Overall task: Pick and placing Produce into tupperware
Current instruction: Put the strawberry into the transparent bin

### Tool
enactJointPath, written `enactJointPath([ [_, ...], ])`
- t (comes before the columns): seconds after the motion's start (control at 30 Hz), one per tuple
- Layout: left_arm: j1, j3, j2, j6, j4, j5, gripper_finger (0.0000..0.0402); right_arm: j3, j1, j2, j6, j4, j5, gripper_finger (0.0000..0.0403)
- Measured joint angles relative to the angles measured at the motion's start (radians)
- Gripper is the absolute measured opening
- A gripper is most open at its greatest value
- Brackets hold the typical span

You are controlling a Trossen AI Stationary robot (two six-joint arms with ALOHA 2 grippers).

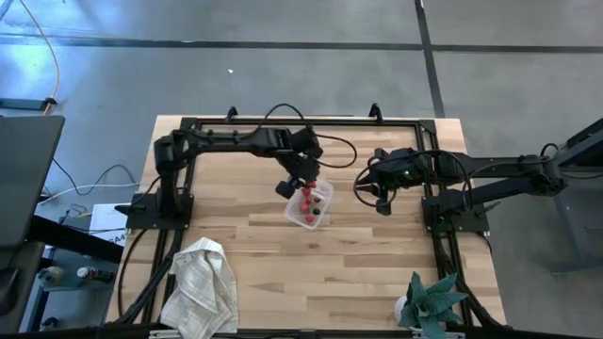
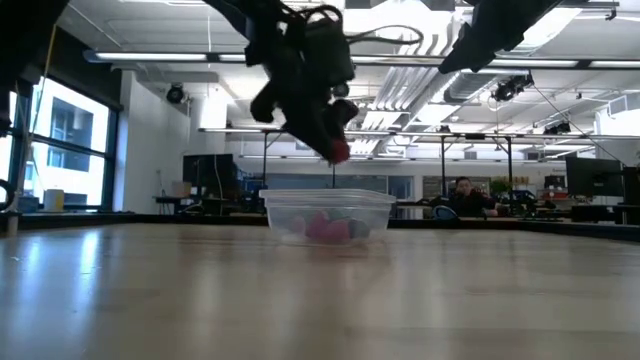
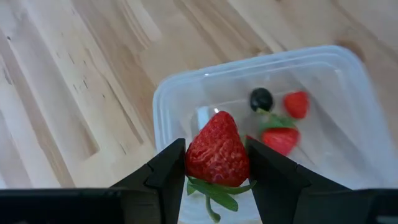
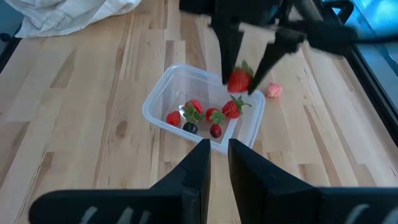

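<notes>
The clear tupperware rests on its base mid-table. Inside it lie several red strawberries and a dark berry. My left gripper hovers over the container's far-left end, shut on a red strawberry. A pink piece lies on the wood just beyond the container. My right gripper waits to the container's right, its fingers close together and holding nothing. My left gripper pinches the strawberry by its broad leafy end between its two fingers, one on each side. The fingers come from above, slanting down. The berry is lifted clear above the container's rim, and its green leaves show between the fingers.
A crumpled white checked towel lies at the near-left corner, and a teal leafy plant stands at the near-right corner. Black frame rails border the wooden table. Bare wood lies between the container and the near edge.
</notes>
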Motion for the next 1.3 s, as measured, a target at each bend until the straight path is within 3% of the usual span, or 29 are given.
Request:
enactJointPath([
  [0.33, -0.016, 0.0, 0.105, -0.003, 0.071, -0.034, 0.0147, 0.0, 0.0, 0.0, 0.0, 0.0, 0.0, 0.0047],
  [0.8, -0.023, 0.001, 0.116, 0.026, 0.116, -0.056, 0.0147, 0.0, 0.0, 0.0, 0.0, 0.0, 0.0, 0.0047],
  [0.93, -0.039, 0.001, 0.116, 0.029, 0.076, -0.07, 0.0147, 0.0, 0.0, 0.0, 0.0, 0.0, 0.0, 0.0047],
  [1.17, -0.094, 0.001, 0.116, 0.161, -0.145, -0.212, 0.0147, 0.0, 0.0, 0.0, 0.001, 0.0, 0.0, 0.0047],
  [1.3, -0.117, 0.001, 0.116, 0.171, -0.144, -0.23, 0.0147, 0.0, 0.0, 0.0, 0.001, 0.0, 0.0, 0.0047],
])
